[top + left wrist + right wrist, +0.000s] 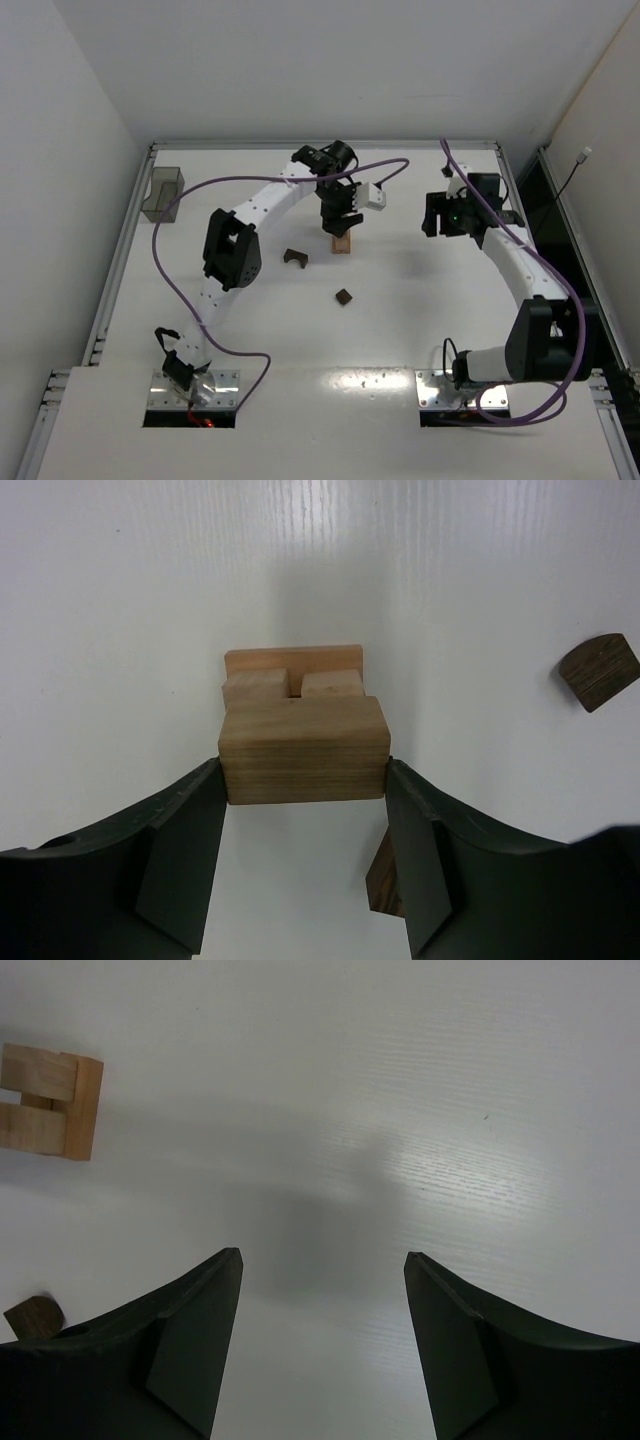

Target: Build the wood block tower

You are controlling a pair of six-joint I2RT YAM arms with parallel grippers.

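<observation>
The wood block tower [342,244] stands mid-table as a light tan base with two small tan blocks [292,676] side by side on it. My left gripper [304,766] is shut on a wider tan block [303,746], held by its two ends just over those two blocks; I cannot tell whether it touches them. From the top view the left gripper [340,216] hides most of the stack. My right gripper [322,1254] hangs open over bare table with nothing between its fingers, and the tower [46,1100] lies to its upper left. In the top view the right gripper [446,216] is right of the tower.
A dark brown arch block [295,258] and a small dark block [344,296] lie loose in front of the tower. The left wrist view shows a dark piece [598,670] at right and another [384,882] half hidden behind my finger. A translucent grey bin [162,194] stands at far left.
</observation>
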